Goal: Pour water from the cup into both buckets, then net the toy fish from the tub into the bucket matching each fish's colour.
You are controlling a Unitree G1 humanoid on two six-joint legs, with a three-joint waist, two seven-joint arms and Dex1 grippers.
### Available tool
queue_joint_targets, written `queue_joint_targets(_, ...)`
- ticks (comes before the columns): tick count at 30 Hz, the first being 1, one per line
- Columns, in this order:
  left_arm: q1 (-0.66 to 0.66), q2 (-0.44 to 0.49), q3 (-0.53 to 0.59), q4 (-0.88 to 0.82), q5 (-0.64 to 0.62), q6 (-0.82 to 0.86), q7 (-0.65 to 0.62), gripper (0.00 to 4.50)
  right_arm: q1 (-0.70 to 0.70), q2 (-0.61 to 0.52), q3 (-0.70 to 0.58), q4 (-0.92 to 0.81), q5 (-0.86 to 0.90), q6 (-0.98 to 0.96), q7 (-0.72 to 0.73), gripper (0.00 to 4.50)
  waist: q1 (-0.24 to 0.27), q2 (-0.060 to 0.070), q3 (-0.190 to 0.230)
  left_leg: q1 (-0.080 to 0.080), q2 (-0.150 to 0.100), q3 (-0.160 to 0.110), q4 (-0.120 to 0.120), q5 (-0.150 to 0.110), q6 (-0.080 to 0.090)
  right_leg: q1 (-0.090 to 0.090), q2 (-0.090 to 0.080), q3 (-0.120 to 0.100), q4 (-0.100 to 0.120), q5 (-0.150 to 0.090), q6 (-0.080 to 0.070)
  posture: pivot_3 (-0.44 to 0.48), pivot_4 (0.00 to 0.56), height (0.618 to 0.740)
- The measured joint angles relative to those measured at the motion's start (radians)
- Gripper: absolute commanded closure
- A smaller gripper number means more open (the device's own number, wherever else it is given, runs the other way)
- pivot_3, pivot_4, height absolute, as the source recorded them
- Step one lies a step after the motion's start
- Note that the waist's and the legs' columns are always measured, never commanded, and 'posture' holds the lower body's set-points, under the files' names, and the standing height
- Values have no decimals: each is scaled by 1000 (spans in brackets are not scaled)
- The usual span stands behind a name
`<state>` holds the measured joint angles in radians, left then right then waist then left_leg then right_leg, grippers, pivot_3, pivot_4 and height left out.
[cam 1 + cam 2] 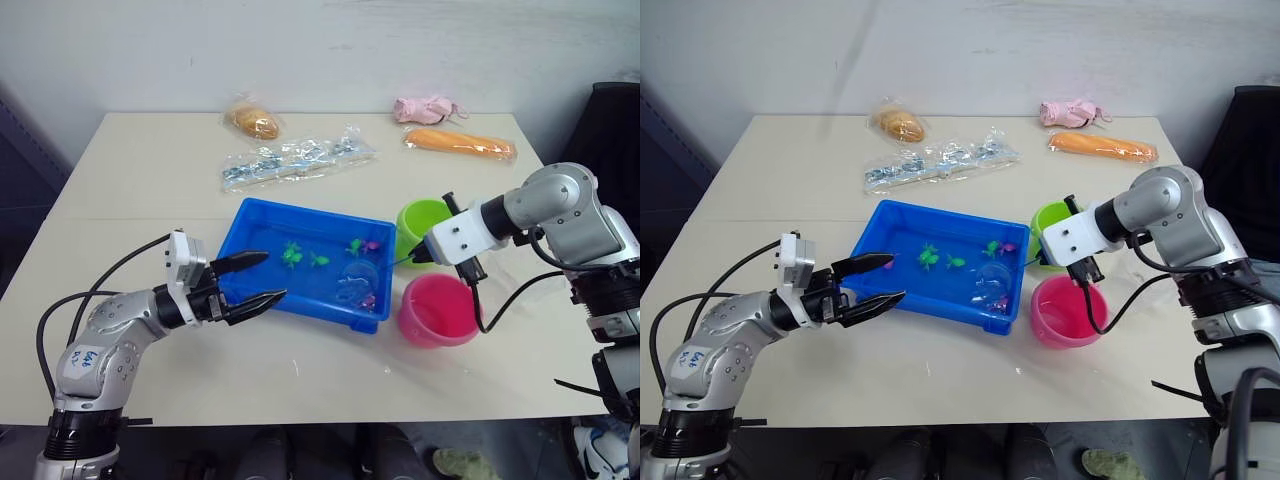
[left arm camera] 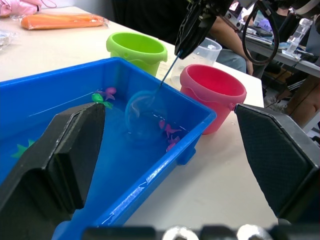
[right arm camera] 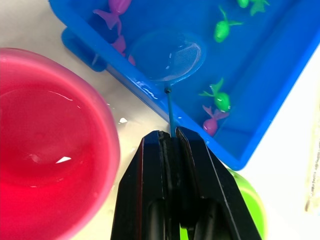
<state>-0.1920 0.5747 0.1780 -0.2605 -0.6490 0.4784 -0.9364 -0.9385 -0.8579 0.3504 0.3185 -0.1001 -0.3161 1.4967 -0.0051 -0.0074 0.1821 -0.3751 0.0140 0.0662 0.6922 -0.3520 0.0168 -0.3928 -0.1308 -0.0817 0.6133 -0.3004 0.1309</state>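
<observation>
Your right gripper [image 3: 173,137] pinches the net [image 3: 167,55], handle running 3-to-9 o'clock, hoop among fish [image 3: 218,99] in the tub [image 1: 250,225]; left gripper [image 1: 262,278] spread.

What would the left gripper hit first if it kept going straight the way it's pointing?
Most likely the right gripper or arm: the open left gripper points level, above the blue tub, one finger over the rim. Depth is hard to judge.
</observation>
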Motion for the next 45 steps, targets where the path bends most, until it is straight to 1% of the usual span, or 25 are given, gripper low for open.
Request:
queue_joint_targets(3, 5, -3, 0, 0, 0, 0, 2, 41, -6, 0, 0, -9, 4, 17, 11, 4500, 0, 0, 0, 0, 0, 0, 0, 0, 0, 0, 0, 0, 0, 0, 0, 0, 150, 740)
queue_joint_targets(8, 10, -3, 0, 0, 0, 0, 5, 41, 11, 0, 0, -115, 52, 88, 42, 4500, 1, 0, 0, 0, 0, 0, 0, 0, 0, 0, 0, 0, 0, 0, 0, 0, 150, 740)
queue_joint_targets(11, 13, -3, 1, 0, 0, 0, 5, 41, 12, 0, 1, -114, 42, 101, 41, 4500, 1, 0, 0, 0, 0, 0, 0, 0, 0, 0, 0, 0, 0, 0, 0, 0, 150, 740)
queue_joint_targets(14, 15, -1, 1, 0, 0, 1, 5, 41, 7, -2, 29, -83, -21, 98, 27, 4500, 0, 0, 0, 0, 0, 0, 0, 0, 0, 0, 0, 0, 0, 0, 0, 0, 150, 740)
queue_joint_targets(21, 26, 13, 1, -2, -1, 4, 5, 41, -7, 0, 35, -84, -45, 102, 18, 4500, 1, 0, 0, 0, 0, 0, 0, 0, 0, 0, 0, 0, 0, 0, 0, 0, 150, 740)
queue_joint_targets(24, 30, 18, 3, -3, -3, 6, 5, 41, -6, 0, 39, -115, -46, 121, 31, 4500, 0, 0, 0, 0, 0, 0, 0, 0, 0, 0, 0, 0, 0, 0, 0, 0, 150, 740)
queue_joint_targets(27, 47, 41, 11, -3, -5, 8, -4, 41, 11, 0, 44, -163, -42, 148, 41, 4500, 0, 0, 0, 0, 0, 0, 0, 0, 0, 0, 0, 0, 0, 0, 0, 0, 150, 740)
queue_joint_targets(31, 51, 66, 20, -3, -5, 6, -18, 41, 22, 8, 62, -195, -38, 176, 42, 4500, 0, 0, 0, 0, 0, 0, 0, 0, 0, 0, 0, 0, 0, 0, 0, 0, 150, 740)
queue_joint_targets(34, 56, 68, 20, -3, -11, 6, -22, 41, 25, 8, 68, -210, -34, 196, 43, 4500, 0, 0, 0, 0, 0, 0, 0, 0, 0, 0, 0, 0, 0, 0, 0, 0, 150, 740)
queue_joint_targets(38, 64, 71, 20, -3, -13, 6, -24, 41, 26, 8, 68, -240, 5, 263, 53, 4500, 0, 0, 0, 0, 0, -1, 0, 0, 0, 0, 0, 0, 0, 0, 0, 0, 150, 740)
queue_joint_targets(45, 64, 74, 20, -3, -13, 3, -25, 41, 26, -2, 55, -277, 100, 462, 62, 4500, 0, 0, 0, 0, 0, -1, 0, 0, 0, 0, 0, 0, 0, 0, 0, 0, 150, 740)
